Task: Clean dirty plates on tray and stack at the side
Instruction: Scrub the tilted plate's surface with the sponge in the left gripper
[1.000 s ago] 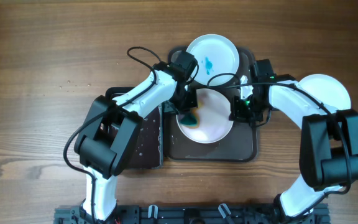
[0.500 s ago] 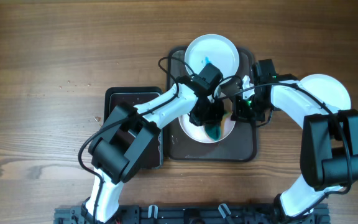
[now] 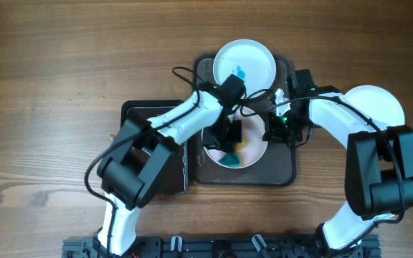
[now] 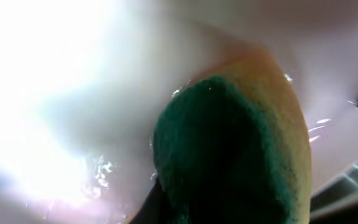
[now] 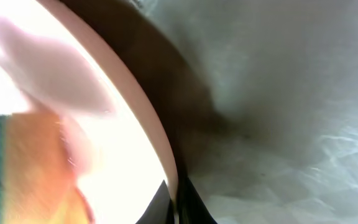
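On the dark tray [image 3: 246, 177] a white plate [image 3: 255, 152] lies in the middle, wet and glossy in the left wrist view [image 4: 73, 93]. My left gripper [image 3: 229, 140] is shut on a teal-and-yellow sponge [image 3: 233, 155] pressed onto that plate; the sponge [image 4: 229, 155] hides the fingertips. My right gripper [image 3: 274, 130] is shut on the plate's right rim [image 5: 160, 143], its fingers [image 5: 191, 202] pinching the edge. A second plate [image 3: 253, 61] with a blue smear lies at the tray's far end. A third plate [image 3: 377, 107] lies on the table to the right.
A smaller black tray [image 3: 140, 112] lies left of the big tray, partly under my left arm. Cables loop over the far plate's near edge. Bare wooden table [image 3: 63, 64] stretches left and behind. The tray floor [image 5: 278, 124] fills the right side of the right wrist view.
My left gripper swept the sponge from the plate's left edge across to its right side, then back toward the middle. The right gripper has held still on the rim.
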